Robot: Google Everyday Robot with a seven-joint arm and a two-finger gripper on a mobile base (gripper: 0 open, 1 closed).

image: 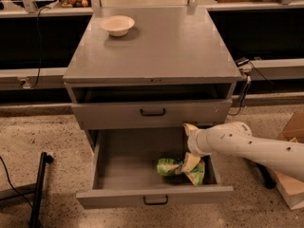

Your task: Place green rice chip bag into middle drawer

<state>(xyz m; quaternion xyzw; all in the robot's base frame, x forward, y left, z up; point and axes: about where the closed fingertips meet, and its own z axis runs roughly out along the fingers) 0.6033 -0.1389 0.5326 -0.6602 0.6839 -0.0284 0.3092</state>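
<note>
Camera view: you are looking down at a grey cabinet on a speckled floor. Its closed upper drawer front sits directly above the middle drawer, which is pulled fully out toward you.

The white arm reaches in from the right, over the drawer's right wall. The gripper sits at the arm's end, just under the lower edge of the upper drawer front and above the drawer's right half.

The green rice chip bag lies on the drawer floor at the front right, just below the gripper. The gripper is open and has let the bag go.

The placing step looks nearly done, since the bag is inside the drawer. Your next move likely calls for pulling the arm out.

Headroom is tight beneath the upper drawer front, and the right wall is close under the arm. The left half of the drawer is open grey floor. A cream bowl sits well away on the cabinet top, at the back left.
</note>
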